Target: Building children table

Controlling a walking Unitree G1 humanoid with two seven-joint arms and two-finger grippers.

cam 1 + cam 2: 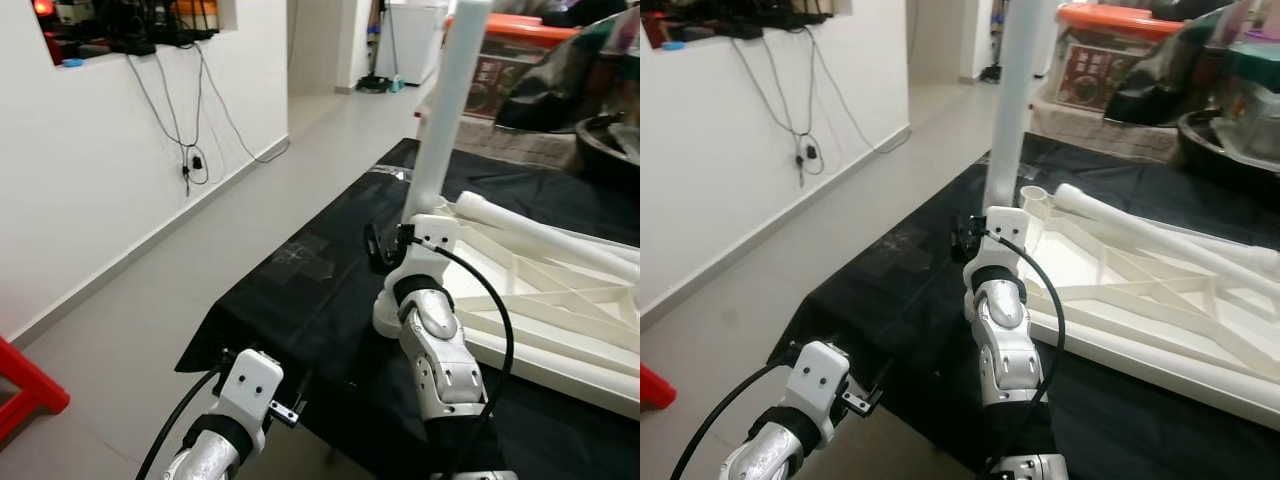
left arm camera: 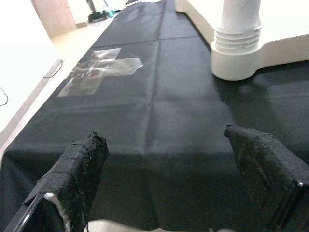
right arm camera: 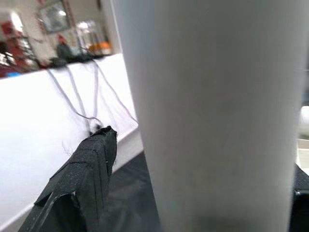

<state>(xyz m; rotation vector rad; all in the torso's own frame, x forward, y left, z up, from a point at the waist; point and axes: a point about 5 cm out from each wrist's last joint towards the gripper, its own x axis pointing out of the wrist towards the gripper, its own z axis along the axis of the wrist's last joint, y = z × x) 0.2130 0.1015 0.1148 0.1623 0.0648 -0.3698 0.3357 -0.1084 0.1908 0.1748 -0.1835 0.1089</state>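
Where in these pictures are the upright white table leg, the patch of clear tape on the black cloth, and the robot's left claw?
Table leg [image 1: 441, 130]: left eye view, mid shaft.
Clear tape [image 2: 99, 72]: left wrist view, middle of the patch.
Left claw [image 2: 181, 169]: left wrist view, gap midway between its open black fingertips.

White table leg [image 1: 445, 110] upright in overturned white tabletop's [image 1: 560, 300] corner socket.

At least three table legs [image 1: 452, 110], one tabletop [image 1: 560, 330].
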